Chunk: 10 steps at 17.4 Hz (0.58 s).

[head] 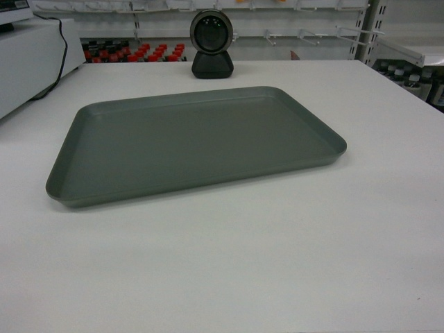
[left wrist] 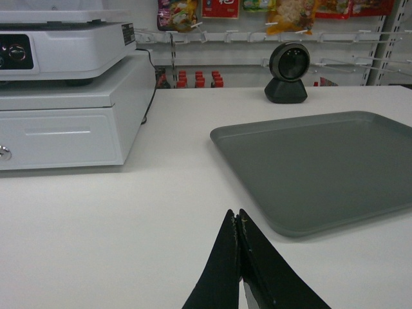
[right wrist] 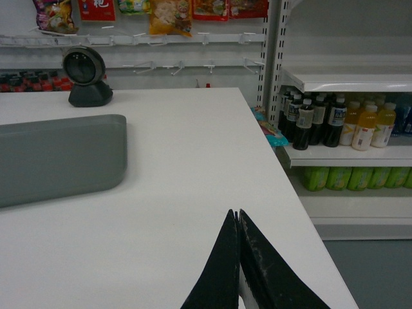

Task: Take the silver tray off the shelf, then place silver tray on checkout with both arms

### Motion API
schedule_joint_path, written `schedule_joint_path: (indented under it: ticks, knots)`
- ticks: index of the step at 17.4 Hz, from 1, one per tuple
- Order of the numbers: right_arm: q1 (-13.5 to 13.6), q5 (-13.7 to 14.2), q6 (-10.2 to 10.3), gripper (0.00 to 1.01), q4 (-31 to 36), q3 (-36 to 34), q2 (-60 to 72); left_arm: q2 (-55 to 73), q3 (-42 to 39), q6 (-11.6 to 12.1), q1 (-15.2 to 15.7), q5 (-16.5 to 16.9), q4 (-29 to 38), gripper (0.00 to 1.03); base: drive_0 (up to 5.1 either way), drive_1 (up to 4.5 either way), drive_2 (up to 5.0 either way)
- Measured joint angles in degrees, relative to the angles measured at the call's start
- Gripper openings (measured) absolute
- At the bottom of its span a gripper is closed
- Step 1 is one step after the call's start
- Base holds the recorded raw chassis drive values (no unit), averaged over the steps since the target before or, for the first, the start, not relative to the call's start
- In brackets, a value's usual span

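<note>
With the silver tray [head: 198, 142] lying flat on the checkout bench [head: 277, 263], scanner [head: 211, 43] at 12 o'clock, and both clenched pincers [left wrist: 239, 222] [right wrist: 237, 221] apart from it, a stray sweep could shove it.

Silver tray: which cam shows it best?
Head view: the whole silver tray lies flat on the checkout, all four corners visible. Left wrist view crops its right side; right wrist view shows only its right end.

White cash drawer unit [left wrist: 64, 122] at left. Bottled drinks [right wrist: 335, 122] on right-hand racks. Snack packets [right wrist: 170, 16] hang behind; labels unreadable.
</note>
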Motion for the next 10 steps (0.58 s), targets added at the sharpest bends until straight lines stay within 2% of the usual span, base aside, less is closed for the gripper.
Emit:
schedule_joint_path:
  ticks: [5, 6, 7, 8, 10]
  knots:
    - [0.00, 0.00, 0.00, 0.02, -4.24, 0.00, -4.02, -4.37, 0.00, 0.00, 0.00, 0.00, -4.52, 0.02, 0.0, 0.00, 0.0]
    - [-0.02, -0.07, -0.02, 0.02, -11.80, 0.04, -8.68, -5.11, 0.00, 0.00, 0.00, 0.02, -5.27, 0.02, 0.0, 0.00, 0.0]
    - [0.00, -0.04, 0.00, 0.02, -14.14, 0.04, -12.57, -6.32, 0.02, 0.00, 0.00, -0.04, -7.23, 0.02, 0.0, 0.00, 0.0]
    - [0.00, 0.02, 0.00, 0.02, -12.87, 0.24, -13.29, -11.72, 0.04, 0.02, 0.04, 0.15, -15.02, 0.02, 0.0, 0.00, 0.0]
    - [-0.02, -0.04, -0.02, 0.02, -14.14, 0.04, -13.20, -14.60, 0.46, 0.04, 0.00, -0.15, -14.97, 0.02, 0.0, 0.00, 0.0]
